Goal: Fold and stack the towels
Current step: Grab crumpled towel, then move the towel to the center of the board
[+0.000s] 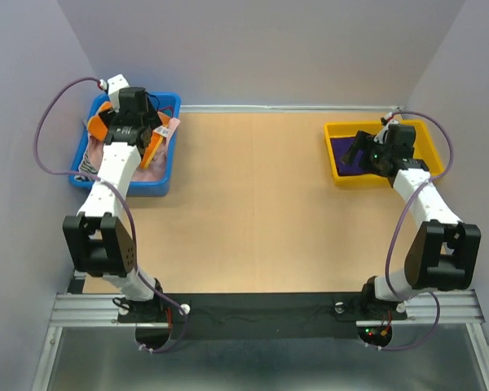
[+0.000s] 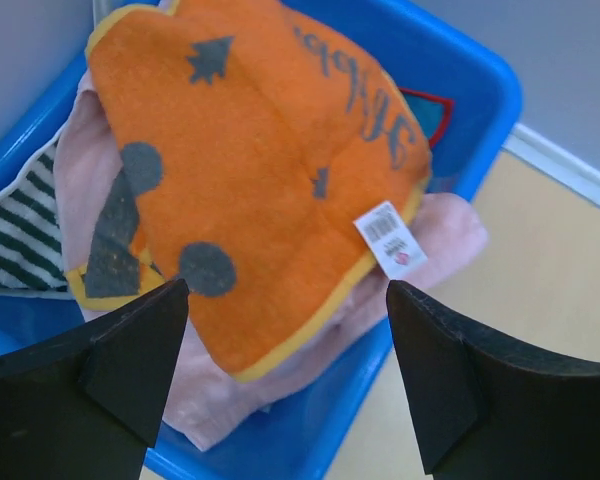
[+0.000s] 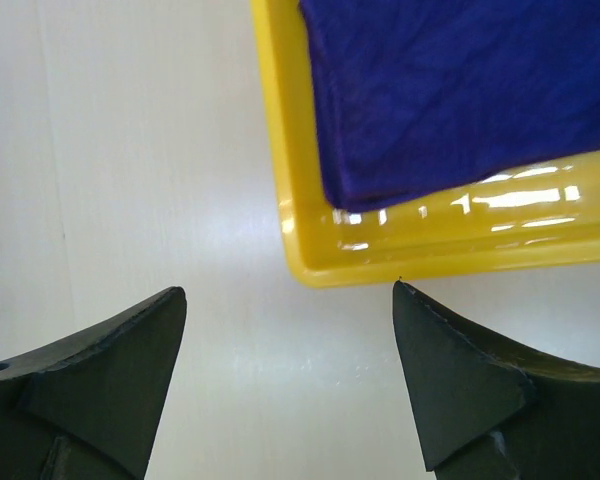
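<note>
The grey-and-orange towel (image 2: 270, 170), with grey shapes and lettering, lies on top in the blue bin (image 2: 310, 440). The pale pink towel (image 2: 220, 400) lies under it and hangs over the bin's rim. My left gripper (image 2: 285, 330) is open and empty above them; it hovers over the bin in the top view (image 1: 133, 122). The dark purple towel (image 3: 460, 90) lies flat in the yellow tray (image 3: 430, 260). My right gripper (image 3: 285, 320) is open and empty, well above the table at the tray's corner; in the top view (image 1: 359, 147) it is over the tray's left part.
A black-and-white striped cloth (image 2: 20, 240) lies in the blue bin's left side. The blue bin (image 1: 159, 183) stands at the table's far left, the yellow tray (image 1: 336, 130) at the far right. Bare wooden tabletop (image 1: 253, 204) lies between them.
</note>
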You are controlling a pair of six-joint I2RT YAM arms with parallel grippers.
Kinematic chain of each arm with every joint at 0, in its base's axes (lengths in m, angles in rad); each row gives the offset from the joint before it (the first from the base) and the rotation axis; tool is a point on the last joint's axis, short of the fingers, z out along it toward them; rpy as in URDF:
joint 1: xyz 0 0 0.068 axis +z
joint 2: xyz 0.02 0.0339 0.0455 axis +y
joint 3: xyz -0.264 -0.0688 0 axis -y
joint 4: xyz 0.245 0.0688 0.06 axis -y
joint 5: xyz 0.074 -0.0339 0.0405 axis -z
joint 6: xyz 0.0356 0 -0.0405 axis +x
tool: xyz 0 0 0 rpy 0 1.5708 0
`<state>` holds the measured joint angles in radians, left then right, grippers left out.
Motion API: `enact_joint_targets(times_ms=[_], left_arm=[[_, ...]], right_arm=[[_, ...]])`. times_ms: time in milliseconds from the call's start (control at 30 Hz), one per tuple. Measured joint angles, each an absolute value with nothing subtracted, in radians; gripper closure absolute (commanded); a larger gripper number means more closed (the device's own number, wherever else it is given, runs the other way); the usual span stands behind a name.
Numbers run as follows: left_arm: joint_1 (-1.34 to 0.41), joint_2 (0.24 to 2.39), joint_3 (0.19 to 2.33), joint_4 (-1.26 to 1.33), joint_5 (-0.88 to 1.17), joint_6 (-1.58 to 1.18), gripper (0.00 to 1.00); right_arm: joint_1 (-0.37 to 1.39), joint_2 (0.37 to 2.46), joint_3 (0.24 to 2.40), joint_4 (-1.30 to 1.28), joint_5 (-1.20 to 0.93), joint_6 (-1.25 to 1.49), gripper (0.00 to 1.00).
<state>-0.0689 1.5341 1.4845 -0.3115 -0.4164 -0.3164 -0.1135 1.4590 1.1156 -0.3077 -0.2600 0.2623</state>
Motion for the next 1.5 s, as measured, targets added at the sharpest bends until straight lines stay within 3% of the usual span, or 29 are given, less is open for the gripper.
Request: enact_joint_targets(times_ms=[267,400,467,567,600,1000,1300,1500], left_arm=[[0.006,1.796,1.569,-0.327,-0.508,-0.321,0.29],[0.025,1.851,1.595,-0.335,-0.542,-0.317,0.64],[0.030,1.857,1.598,-0.336,-0.549,-0.311,0.73],[0.030,1.857,1.600,-0.331,-0.553,-0.304,0.97],[0.030,1.857,1.600,-0.332,-0.554,-0.303,1.00],[-0.021,1.783,1.708,-0.410,-0.564,-0.245,1.00],[-0.420,1.722,2.195,-0.416,-0.557,-0.120,1.00],[-0.597,1.623,2.175,-0.396,-0.483,-0.124,1.00]], right_arm=[[-0.012,1.424,1.069,-0.304,-0.311,0.281,0.11],[-0.007,1.422,1.065,-0.298,-0.328,0.285,0.11],[-0.007,1.422,1.065,-0.296,-0.334,0.285,0.11],[-0.007,1.422,1.065,-0.286,-0.346,0.285,0.11],[-0.007,1.422,1.065,-0.283,-0.350,0.285,0.12],[-0.007,1.422,1.065,-0.278,-0.370,0.285,0.12],[-0.007,1.380,1.047,-0.277,-0.381,0.284,0.12],[-0.006,1.322,1.042,-0.276,-0.385,0.285,0.12]])
